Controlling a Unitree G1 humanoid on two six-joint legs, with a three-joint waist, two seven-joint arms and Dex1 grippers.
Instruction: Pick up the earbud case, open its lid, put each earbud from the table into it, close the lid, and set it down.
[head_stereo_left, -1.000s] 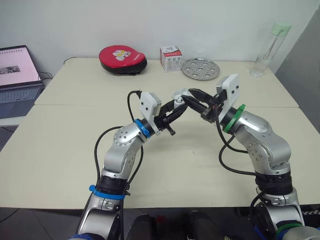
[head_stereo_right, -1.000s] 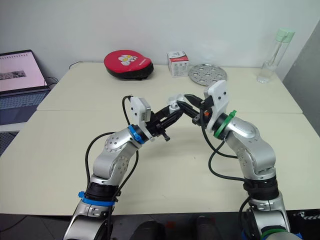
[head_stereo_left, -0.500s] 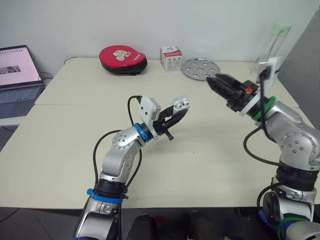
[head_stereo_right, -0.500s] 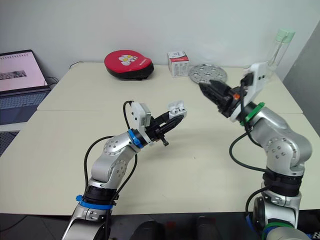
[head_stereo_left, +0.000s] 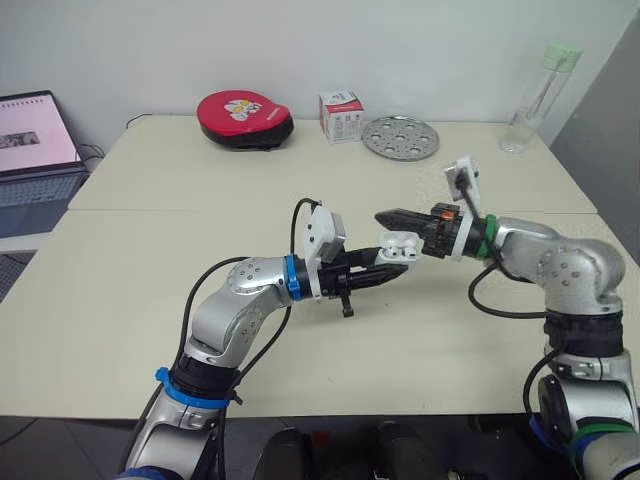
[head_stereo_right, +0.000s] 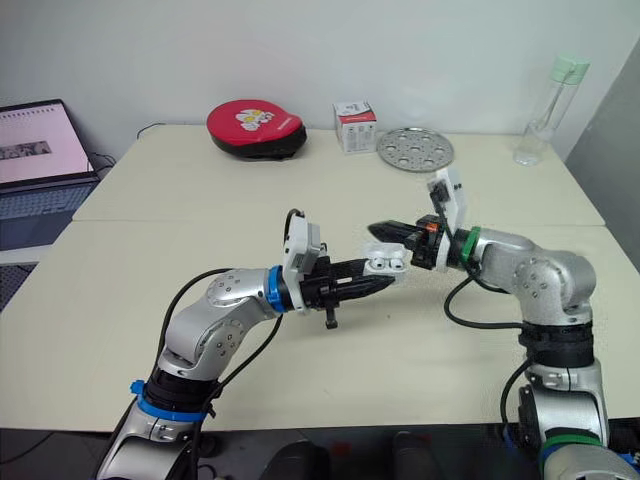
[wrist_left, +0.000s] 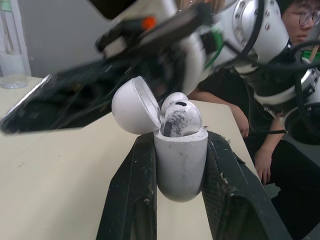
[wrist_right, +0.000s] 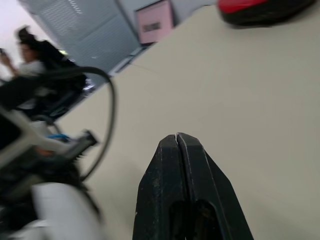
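One right gripper (head_stereo_left: 381, 215) beside case (head_stereo_left: 398, 245); plate (head_stereo_left: 400, 137) beyond

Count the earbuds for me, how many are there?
2. Both sit in the open earbud case held by the left gripper: one earbud in front, the other earbud just behind it. More could be hidden elsewhere on the table.

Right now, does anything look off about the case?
Mostly dirt: the case, clamped in the left gripper, carries dark smudges on its body and on the front earbud. Its lid hangs open to one side. The shut right gripper is close by the lid. Nothing looks spilled or broken.
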